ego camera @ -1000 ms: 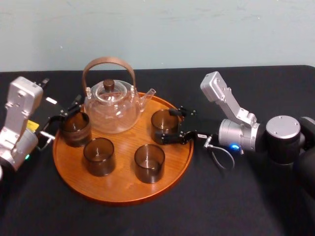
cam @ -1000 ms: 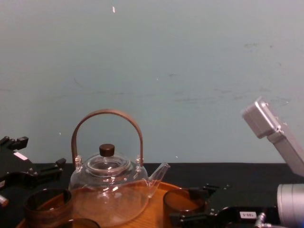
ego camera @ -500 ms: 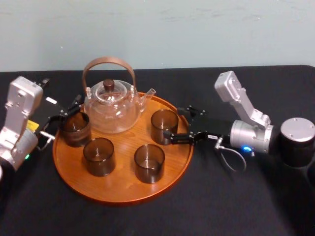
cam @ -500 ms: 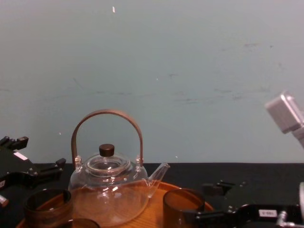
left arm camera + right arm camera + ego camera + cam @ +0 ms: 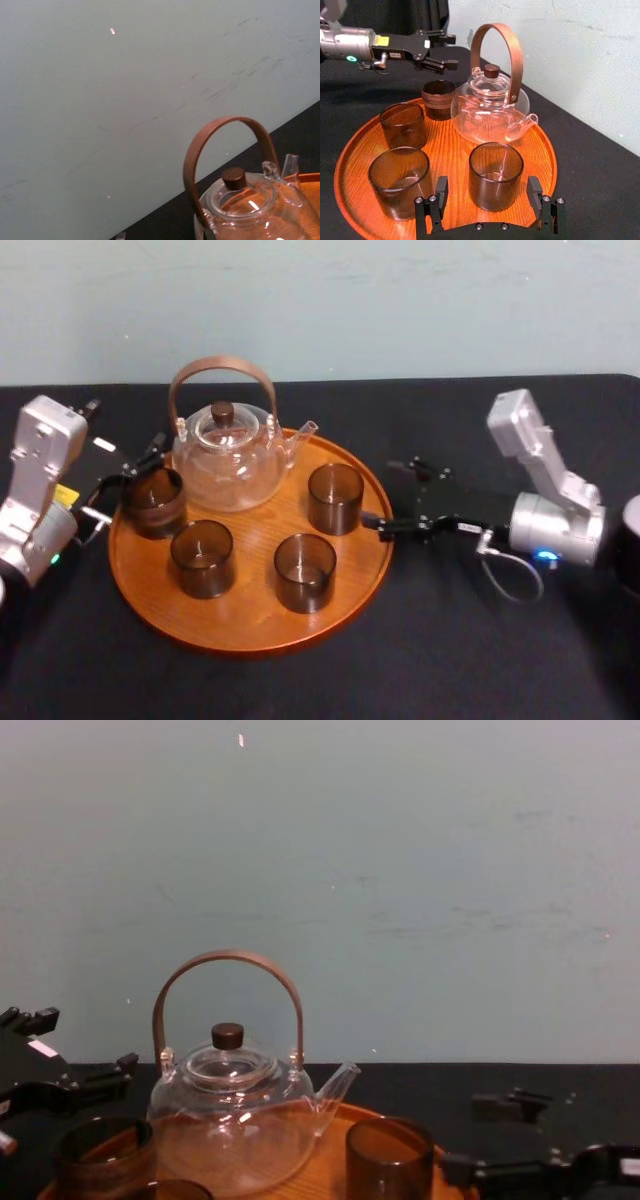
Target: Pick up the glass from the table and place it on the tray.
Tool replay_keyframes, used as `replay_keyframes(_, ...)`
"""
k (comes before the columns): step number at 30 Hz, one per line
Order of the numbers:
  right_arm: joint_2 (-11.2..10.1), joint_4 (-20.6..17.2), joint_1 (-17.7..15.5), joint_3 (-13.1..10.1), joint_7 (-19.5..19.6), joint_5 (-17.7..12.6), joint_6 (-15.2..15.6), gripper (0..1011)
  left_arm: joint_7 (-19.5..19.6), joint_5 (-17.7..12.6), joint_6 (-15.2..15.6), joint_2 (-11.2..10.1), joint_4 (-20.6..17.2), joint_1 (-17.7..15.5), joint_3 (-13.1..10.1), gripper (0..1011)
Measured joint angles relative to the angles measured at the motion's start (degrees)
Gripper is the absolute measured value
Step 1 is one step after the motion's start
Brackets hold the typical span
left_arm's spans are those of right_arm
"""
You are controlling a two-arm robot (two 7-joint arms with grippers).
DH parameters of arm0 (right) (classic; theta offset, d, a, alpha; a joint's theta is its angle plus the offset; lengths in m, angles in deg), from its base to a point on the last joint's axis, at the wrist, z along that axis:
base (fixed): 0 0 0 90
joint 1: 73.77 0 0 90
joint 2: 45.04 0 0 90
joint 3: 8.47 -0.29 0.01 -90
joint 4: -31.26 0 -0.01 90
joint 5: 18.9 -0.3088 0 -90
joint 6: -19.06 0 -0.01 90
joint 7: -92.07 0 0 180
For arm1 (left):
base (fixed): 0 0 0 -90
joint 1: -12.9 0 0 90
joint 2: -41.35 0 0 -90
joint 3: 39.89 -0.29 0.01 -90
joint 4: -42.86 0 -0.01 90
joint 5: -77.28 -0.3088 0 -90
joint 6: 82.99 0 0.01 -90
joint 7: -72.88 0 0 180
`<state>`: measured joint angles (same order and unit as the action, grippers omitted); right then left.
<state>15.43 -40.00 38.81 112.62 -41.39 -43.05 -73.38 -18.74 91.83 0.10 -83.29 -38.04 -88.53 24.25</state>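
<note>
**A:** Right gripper [image 5: 383, 494] is hanging over the black-cloth counter [image 5: 450, 640], just outside the right rim of the big round orange-brown wooden tray [image 5: 250, 645]. Jaws are spread wide, with nothing in them.

**B:** And the short smoky-brown glass tumbler [image 5: 335, 498]?

**A:** It's upright on the tray's right side, just beside the clear glass teapot with the arched brown handle [image 5: 225, 460]. It stands squarely in front of those open jaws, and the right wrist view shows a gap on either side.

**B:** So the placing looks done?

**A:** I'd say so. This reads as the release stage, glass down and let go.

**B:** Left gripper [image 5: 451, 50]?

**A:** It's at the tray's left edge, just behind the dark ribbed tumbler [image 5: 152, 502] there. Jaws are apart, gripping nothing.

**B:** What's next?

**A:** By my reckoning, draw the right arm straight away from the tray. Keep it level so it doesn't clip the rim or nudge the glass.
</note>
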Motion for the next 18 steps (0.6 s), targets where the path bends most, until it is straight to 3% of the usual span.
replay_keyframes(3, -2.8, -3.5, -3.0, -1.7, -0.2, -1.8, -1.7, 1002, 0.0, 0.0, 0.0, 0.0, 0.0, 0.0, 0.0, 1001)
replay_keyframes(7, -4.4, -5.8, -5.0, -3.0, 0.2, -2.9, -3.0, 1002, 0.0, 0.0, 0.0, 0.0, 0.0, 0.0, 0.0, 1001)
replay_keyframes(18, -5.7, -8.0, -7.0, -4.7, 2.0, -3.5, -4.2, 1002, 0.0, 0.0, 0.0, 0.0, 0.0, 0.0, 0.0, 1001)
